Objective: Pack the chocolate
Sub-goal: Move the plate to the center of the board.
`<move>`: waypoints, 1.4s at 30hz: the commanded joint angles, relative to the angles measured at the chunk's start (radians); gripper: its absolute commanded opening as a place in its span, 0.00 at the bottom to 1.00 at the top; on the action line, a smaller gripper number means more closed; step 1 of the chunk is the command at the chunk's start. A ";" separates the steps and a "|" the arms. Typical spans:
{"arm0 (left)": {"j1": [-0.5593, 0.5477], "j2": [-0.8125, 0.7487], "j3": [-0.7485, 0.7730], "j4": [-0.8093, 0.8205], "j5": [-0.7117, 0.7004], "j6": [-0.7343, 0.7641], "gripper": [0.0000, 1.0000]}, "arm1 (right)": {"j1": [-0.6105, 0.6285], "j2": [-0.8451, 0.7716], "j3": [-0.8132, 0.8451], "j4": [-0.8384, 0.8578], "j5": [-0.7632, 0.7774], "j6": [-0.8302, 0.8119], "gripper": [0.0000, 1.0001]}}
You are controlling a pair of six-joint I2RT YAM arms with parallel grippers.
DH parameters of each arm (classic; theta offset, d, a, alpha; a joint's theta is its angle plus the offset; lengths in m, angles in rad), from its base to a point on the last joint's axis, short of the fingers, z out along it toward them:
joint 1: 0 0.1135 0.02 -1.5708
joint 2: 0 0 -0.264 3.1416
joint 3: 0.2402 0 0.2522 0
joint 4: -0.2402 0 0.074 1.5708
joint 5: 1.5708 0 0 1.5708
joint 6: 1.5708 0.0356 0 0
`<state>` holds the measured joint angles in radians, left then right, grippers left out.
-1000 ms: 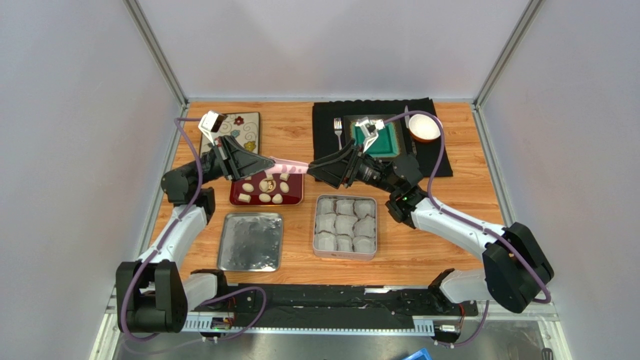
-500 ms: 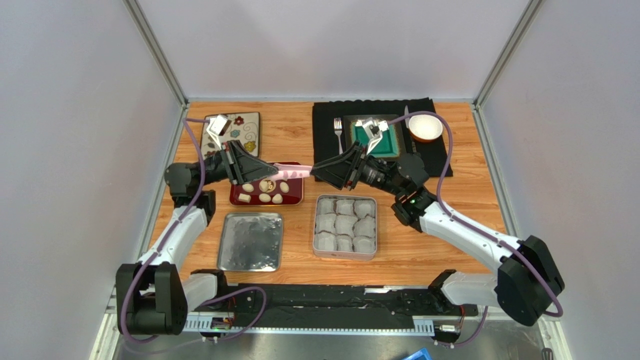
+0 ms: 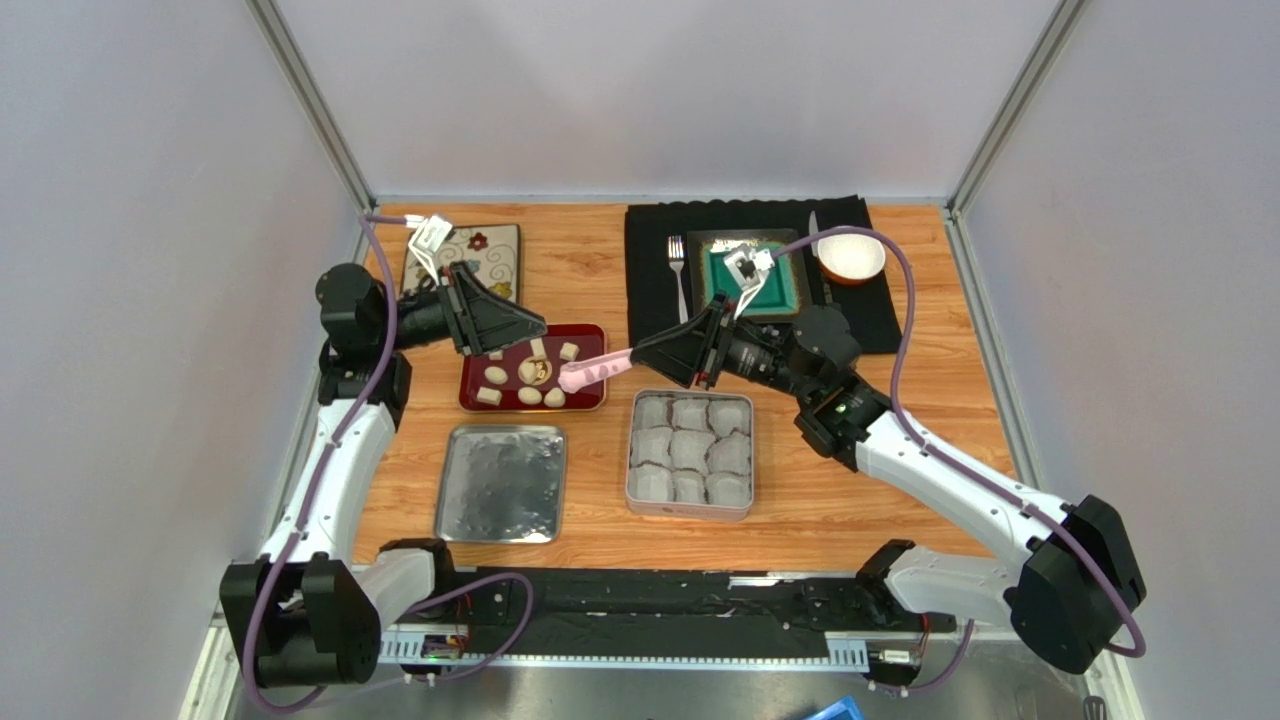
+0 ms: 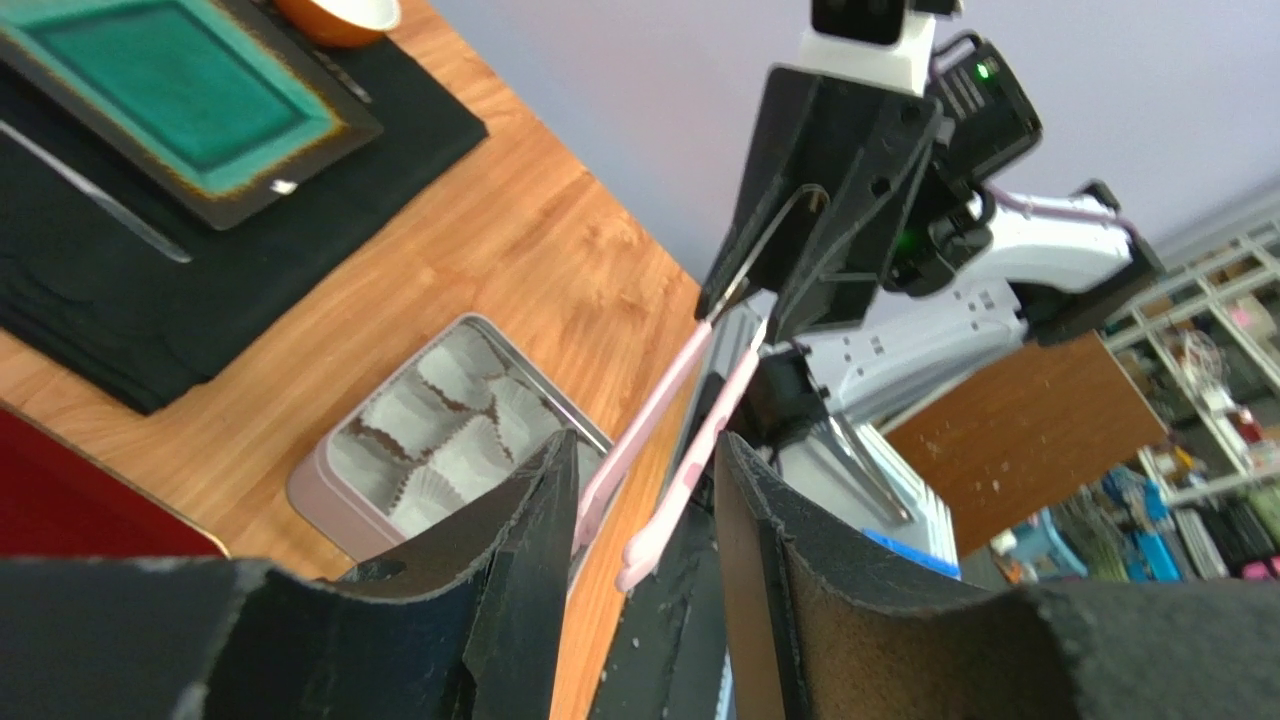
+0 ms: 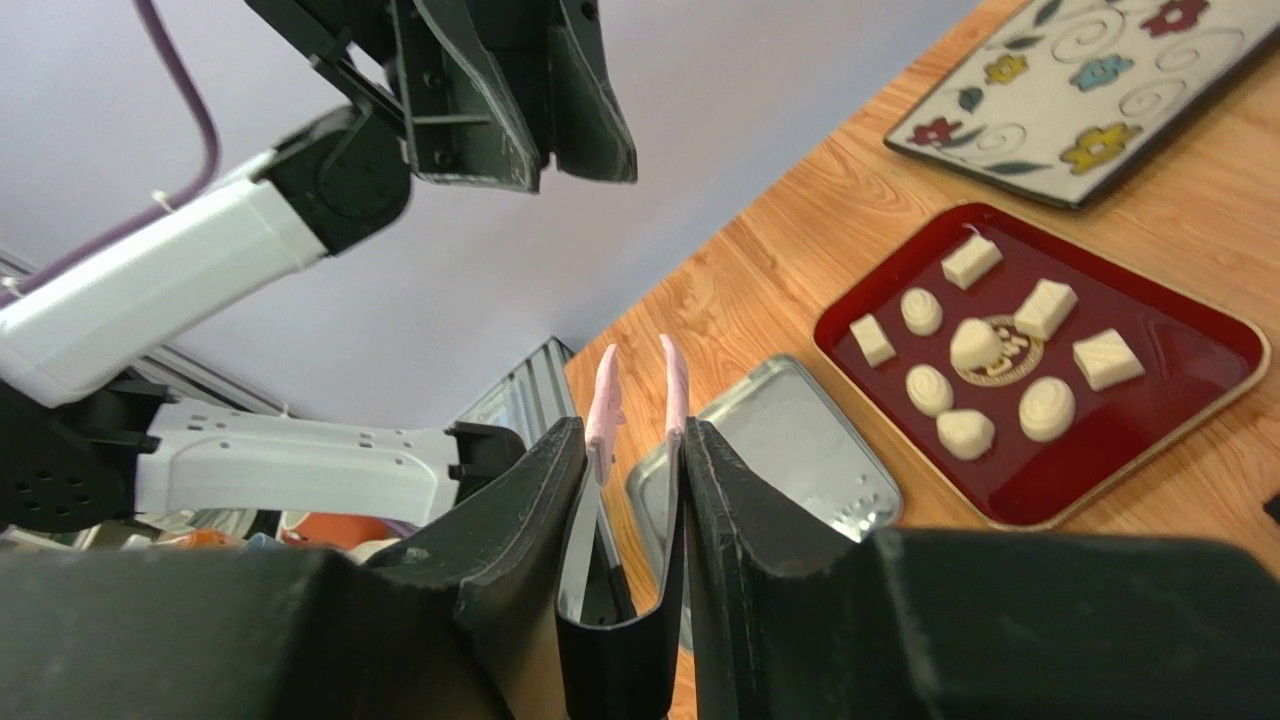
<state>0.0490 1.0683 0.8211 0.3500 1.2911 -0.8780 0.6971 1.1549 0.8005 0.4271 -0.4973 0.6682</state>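
Top external view: the chocolate lies as small cream lumps on the red tray, left of centre. The right gripper is clamped on the pink tongs, whose tips hang over the tray's right part. The left gripper hovers at the tray's far edge, jaws apart, holding nothing. The tin of paper cups sits nearer, to the right.

Left gripper lets go of pink tongs, jaws parting, arm drawing back leftward, right gripper now clamps tongs alone, tips dipping over red tray
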 commanded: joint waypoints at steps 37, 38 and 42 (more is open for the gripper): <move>0.063 0.373 -0.172 -0.204 -1.311 1.157 0.44 | 0.078 0.206 0.373 -0.386 0.238 -0.403 0.21; 0.061 0.392 -0.165 -0.198 -1.308 1.153 0.44 | 0.078 0.209 0.373 -0.384 0.238 -0.403 0.21; 0.063 0.467 -0.134 -0.157 -1.299 1.139 0.43 | 0.078 0.212 0.368 -0.386 0.238 -0.409 0.20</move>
<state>0.1062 1.4914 0.6289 0.0902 -0.0097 0.2710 0.7742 1.3716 1.1206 -0.0067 -0.2707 0.2817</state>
